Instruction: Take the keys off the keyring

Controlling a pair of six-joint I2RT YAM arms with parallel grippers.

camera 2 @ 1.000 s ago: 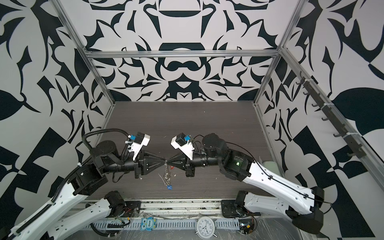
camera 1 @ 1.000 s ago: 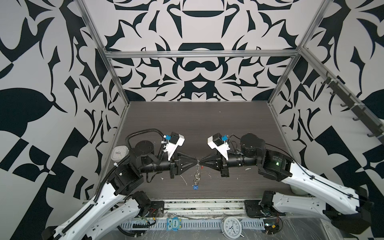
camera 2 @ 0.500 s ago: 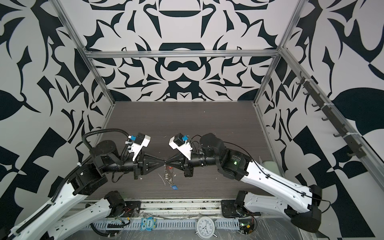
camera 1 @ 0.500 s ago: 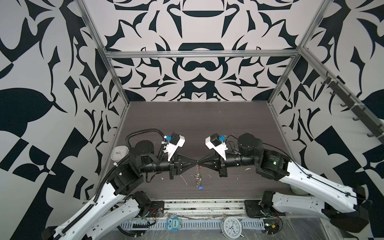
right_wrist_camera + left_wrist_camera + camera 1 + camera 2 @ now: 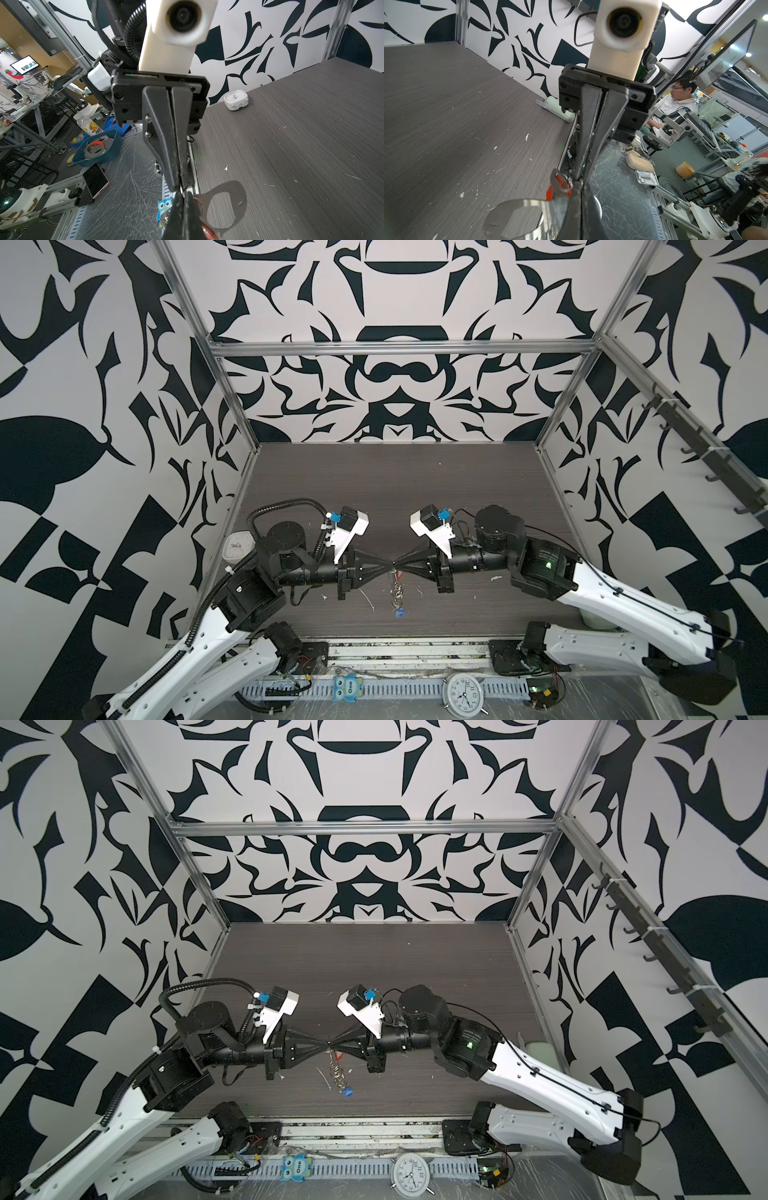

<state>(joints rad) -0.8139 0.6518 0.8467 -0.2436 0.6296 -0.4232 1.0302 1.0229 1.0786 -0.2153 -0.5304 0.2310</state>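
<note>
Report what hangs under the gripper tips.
A silver chain of clips and keys dangles: red tag at top, blue tag lowest. The fingertips hide where it is held.

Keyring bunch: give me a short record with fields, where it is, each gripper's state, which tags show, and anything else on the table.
keyring: silver metal, held up where the two gripper tips meet, above the table
left gripper: shut, tip at the top of the bunch
right gripper: jaws close together, tip to tip with the left; grip unclear
red-tagged key: right beside the tips
blue tag: lowest, hanging under the tips in both top views
also on table: white clock at the left edge
</note>
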